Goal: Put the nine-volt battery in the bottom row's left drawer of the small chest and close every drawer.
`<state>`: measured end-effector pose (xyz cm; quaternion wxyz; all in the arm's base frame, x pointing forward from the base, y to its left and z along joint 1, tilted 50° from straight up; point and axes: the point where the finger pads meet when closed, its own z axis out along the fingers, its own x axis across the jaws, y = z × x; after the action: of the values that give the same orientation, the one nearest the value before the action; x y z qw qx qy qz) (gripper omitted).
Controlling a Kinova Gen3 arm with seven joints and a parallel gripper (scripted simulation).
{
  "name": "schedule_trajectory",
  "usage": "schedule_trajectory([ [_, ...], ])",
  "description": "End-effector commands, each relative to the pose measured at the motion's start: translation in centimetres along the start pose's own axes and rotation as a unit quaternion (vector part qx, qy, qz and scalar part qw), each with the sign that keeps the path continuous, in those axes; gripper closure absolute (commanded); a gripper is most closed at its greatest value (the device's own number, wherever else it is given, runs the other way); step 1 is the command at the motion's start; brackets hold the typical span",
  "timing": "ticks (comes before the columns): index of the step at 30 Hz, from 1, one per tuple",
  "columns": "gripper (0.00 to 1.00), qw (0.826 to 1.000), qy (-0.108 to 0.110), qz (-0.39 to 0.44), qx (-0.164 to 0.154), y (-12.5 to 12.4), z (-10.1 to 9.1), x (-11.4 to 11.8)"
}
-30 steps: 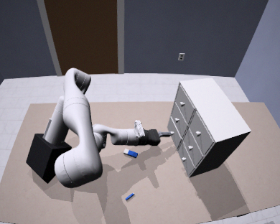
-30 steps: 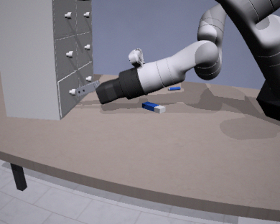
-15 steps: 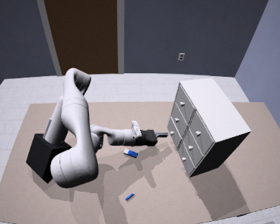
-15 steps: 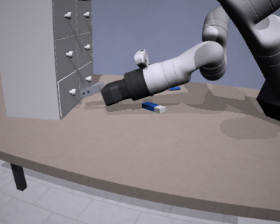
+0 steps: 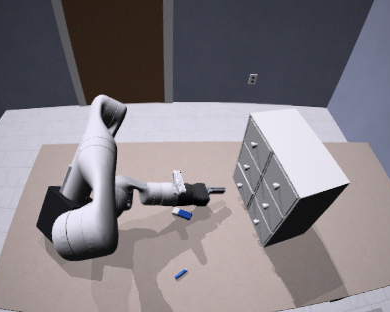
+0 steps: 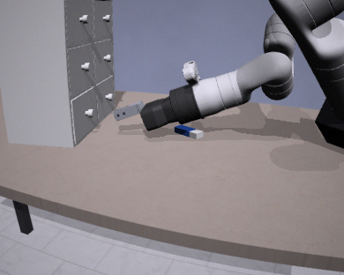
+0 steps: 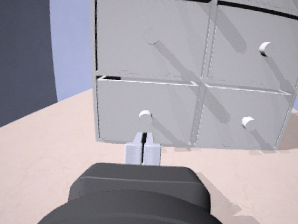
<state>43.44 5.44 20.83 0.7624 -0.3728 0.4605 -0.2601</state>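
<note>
The small chest (image 5: 299, 150) (image 6: 34, 79) stands upright, with its fronts facing the arm. Its bottom-left drawer (image 5: 243, 194) (image 6: 80, 121) (image 7: 120, 122) sits slightly proud of the chest front; its top rim and a thin dark gap show in the wrist view. The other drawers look pushed in. My gripper (image 5: 224, 190) (image 6: 115, 115) (image 7: 144, 142) is shut and empty. Its fingertips are a short way in front of the bottom-left drawer, just below its knob (image 7: 145, 115) in the wrist view. No nine-volt battery can be made out in any view; the insides of the drawers are hidden.
A blue-and-white block (image 5: 184, 214) (image 6: 188, 131) lies on the table (image 5: 137, 285) (image 6: 165, 185) below the gripper body. A small blue stick-like thing (image 5: 181, 273) lies off to one side in the top view. The other drawers' knobs stick out from the chest front.
</note>
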Motion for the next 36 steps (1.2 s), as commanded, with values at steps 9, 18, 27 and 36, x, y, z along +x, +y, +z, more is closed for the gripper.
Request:
schedule_trajectory([
  [9, 1.0, 1.0, 0.001, 0.005, 0.004, -0.4, -0.3, 0.0],
  [18, 1.0, 1.0, 0.001, 0.006, 0.004, -0.9, -1.0, -0.1],
  [27, 1.0, 1.0, 0.001, 0.006, 0.004, -1.6, -2.0, -0.1],
  [36, 1.0, 1.0, 0.0, 0.008, 0.005, -2.8, -3.9, -0.1],
])
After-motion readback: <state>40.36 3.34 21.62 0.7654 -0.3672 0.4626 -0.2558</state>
